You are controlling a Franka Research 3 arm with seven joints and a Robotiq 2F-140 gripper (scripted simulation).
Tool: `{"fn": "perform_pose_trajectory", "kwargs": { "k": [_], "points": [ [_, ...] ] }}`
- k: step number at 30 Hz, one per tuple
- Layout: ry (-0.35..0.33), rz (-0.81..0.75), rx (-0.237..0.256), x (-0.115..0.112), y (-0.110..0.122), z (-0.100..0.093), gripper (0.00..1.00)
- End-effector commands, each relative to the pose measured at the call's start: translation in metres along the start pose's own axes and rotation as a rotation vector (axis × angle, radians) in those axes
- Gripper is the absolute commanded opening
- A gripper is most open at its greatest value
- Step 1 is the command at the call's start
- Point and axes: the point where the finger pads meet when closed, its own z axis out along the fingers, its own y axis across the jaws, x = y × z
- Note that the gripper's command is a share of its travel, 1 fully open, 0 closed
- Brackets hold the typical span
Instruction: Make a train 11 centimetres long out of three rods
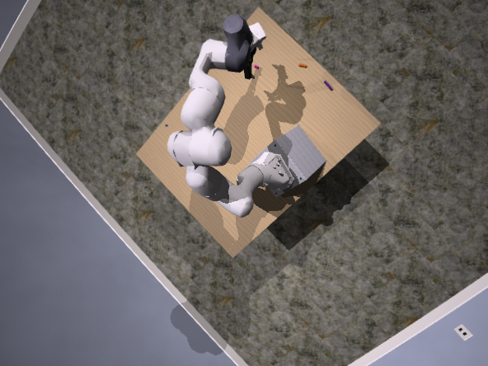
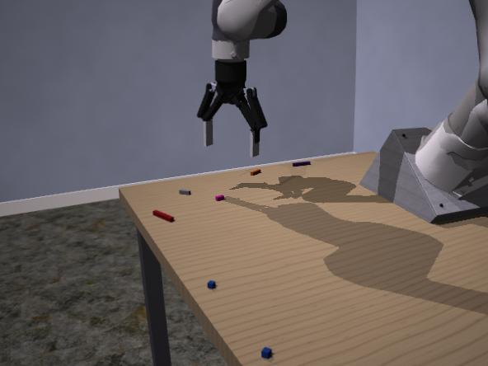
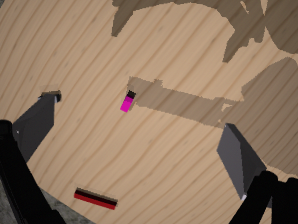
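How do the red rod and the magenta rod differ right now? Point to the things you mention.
Colour and length: the red rod (image 2: 163,216) (image 3: 95,199) is much longer, while the magenta rod (image 1: 256,67) (image 2: 219,198) (image 3: 126,103) is short and stubby.
Place: the red rod lies close to the table edge; the magenta rod sits farther in.
Direction: in the wrist view their long sides point clearly different ways, red nearer crosswise, magenta steeper.
Shared: both lie flat on the wood, apart from other rods.

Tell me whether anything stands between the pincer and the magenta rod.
Nothing visible does. The open pincer hangs above the table, and the magenta rod shows unobstructed between its fingers in the wrist view. Only shadow reaches the rod.
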Motion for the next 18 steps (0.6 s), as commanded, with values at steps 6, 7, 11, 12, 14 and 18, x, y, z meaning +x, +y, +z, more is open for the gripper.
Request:
{"fn": "perform_pose_trajectory", "kwargs": {
  "k": [6, 7, 11, 12, 14, 18],
  "points": [
    [-0.001, 0.242, 0.003, -0.038, 0.011, -0.001, 1.00],
    [-0.001, 0.256, 0.003, -0.042, 0.013, -0.001, 1.00],
    [-0.003, 0.310, 0.002, -0.059, 0.018, 0.000, 1.00],
    [-0.003, 0.324, 0.002, -0.063, 0.020, 0.000, 1.00],
    [-0.004, 0.352, 0.001, -0.072, 0.023, 0.000, 1.00],
    [-0.005, 0.402, 0.000, -0.087, 0.030, 0.001, 1.00]
  ]
}}
